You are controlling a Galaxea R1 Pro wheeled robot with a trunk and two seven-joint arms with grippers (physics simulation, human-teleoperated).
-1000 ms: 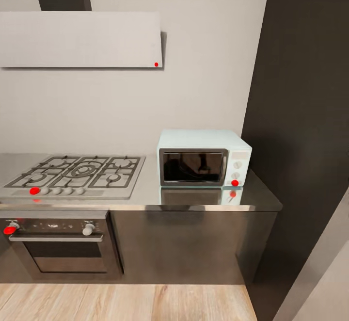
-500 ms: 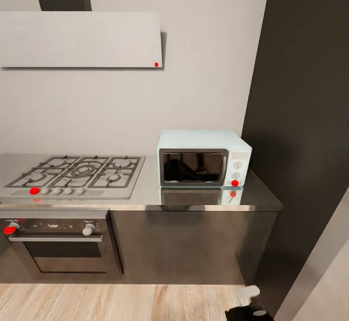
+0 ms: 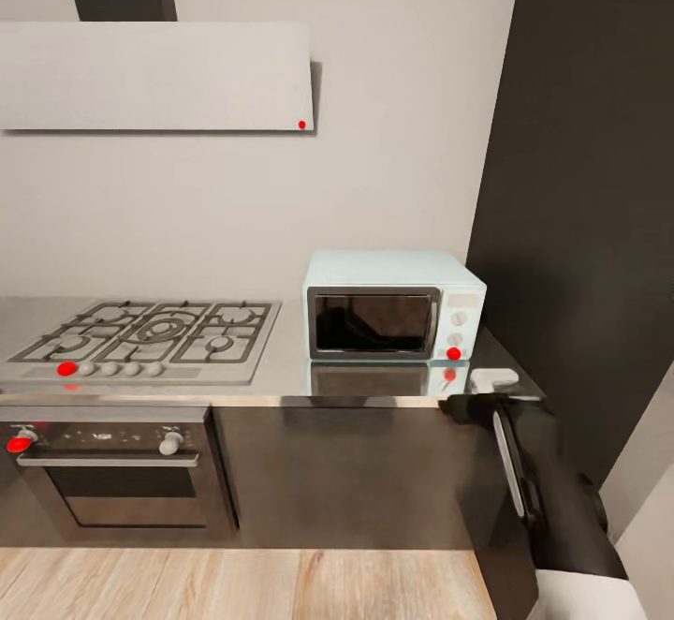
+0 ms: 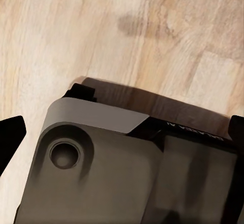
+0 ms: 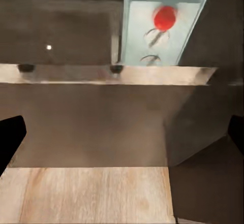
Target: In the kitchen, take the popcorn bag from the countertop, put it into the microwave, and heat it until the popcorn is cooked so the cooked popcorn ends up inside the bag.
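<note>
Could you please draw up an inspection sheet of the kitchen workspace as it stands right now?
Surface: grey countertop, glossy, mirroring the microwave's front.
Job's things: microwave on the countertop, door shut, red dot lit at its lower right; popcorn bag nothing seen.
Clutter: nothing seen.
End effectors: right end effector raised at the countertop's front edge, below and right of the microwave, fingers wide apart, holding nothing; left end effector open, pointing down at the wooden floor.
Cables: nothing seen.
Surroundings: gas hob left of the microwave, built-in oven beneath it, hood above, dark panel at right.
</note>
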